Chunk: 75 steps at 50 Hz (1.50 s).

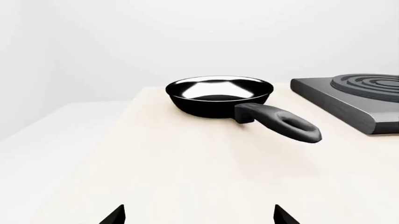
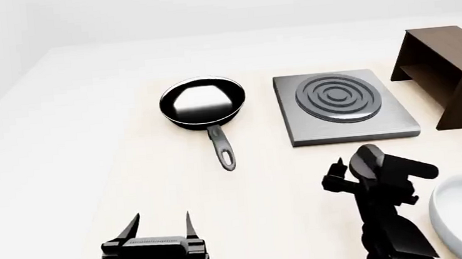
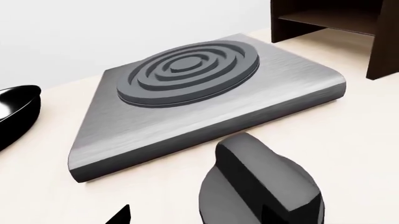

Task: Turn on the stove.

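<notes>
The stove (image 2: 348, 125) is a flat grey slab with a dark ringed burner (image 2: 338, 97), right of centre on the table. It also shows in the right wrist view (image 3: 262, 102) and in the left wrist view (image 1: 349, 105). Its black ridged knob (image 3: 262, 186) stands on the table just before the stove's front edge. My right gripper (image 3: 198, 215) is open, with the knob close ahead and toward one finger. In the head view my right gripper (image 2: 383, 185) covers only part of the knob. My left gripper (image 2: 161, 220) is open and empty, low over the near table, and also shows in its wrist view (image 1: 199, 215).
A black frying pan (image 2: 201, 102) sits left of the stove with its handle toward me; it also shows in the left wrist view (image 1: 218, 95). A brown wooden box (image 2: 452, 72) stands right of the stove. A white dish rim (image 2: 451, 210) is at the near right.
</notes>
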Motion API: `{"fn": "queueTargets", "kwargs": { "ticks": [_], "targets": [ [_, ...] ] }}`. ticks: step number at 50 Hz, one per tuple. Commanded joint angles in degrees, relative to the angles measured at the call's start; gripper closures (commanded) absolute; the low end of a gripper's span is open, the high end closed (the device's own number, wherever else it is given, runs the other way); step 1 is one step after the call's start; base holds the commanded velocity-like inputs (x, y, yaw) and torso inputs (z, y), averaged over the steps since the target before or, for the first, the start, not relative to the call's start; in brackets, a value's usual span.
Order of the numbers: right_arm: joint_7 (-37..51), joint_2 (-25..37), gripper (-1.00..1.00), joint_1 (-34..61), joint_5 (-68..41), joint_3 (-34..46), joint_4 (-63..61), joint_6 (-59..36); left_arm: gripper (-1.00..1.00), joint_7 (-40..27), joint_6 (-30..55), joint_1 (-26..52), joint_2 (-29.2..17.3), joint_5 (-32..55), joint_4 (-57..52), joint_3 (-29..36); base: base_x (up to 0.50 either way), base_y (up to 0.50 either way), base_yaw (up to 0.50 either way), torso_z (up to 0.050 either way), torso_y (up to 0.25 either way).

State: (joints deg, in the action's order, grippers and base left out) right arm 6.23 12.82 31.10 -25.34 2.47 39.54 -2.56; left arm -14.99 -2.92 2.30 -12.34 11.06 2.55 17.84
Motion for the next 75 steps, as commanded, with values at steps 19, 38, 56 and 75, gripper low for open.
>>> {"fn": "queueTargets", "kwargs": {
  "ticks": [19,38,56,75],
  "targets": [
    [0.67,0.83,-1.0,-0.49,-0.64,-0.35,-1.19,-0.21,-1.0,-0.48,-0.13,0.22,-0.42,0.53,0.22,0.77,0.0,0.0,0.0,0.0,0.0],
    [1.15,1.52,-1.0,0.04,-1.04,-0.32,-2.02,-1.2,-1.0,-0.85,-0.19,0.31,-0.72,0.81,0.18,1.22,0.0,0.0,0.0,0.0,0.0],
    [1.23,1.85,-1.0,2.17,-1.18,-0.33,-0.16,-1.51,-1.0,-1.03,-0.44,0.6,-0.94,1.13,0.62,1.6,0.0,0.0,0.0,0.0,0.0],
    [-0.84,0.84,-1.0,5.13,-0.66,0.07,6.51,1.81,-1.0,-1.29,-0.76,0.58,-1.18,1.27,0.71,2.11,0.0,0.0,0.0,0.0,0.0]
  ]
}}
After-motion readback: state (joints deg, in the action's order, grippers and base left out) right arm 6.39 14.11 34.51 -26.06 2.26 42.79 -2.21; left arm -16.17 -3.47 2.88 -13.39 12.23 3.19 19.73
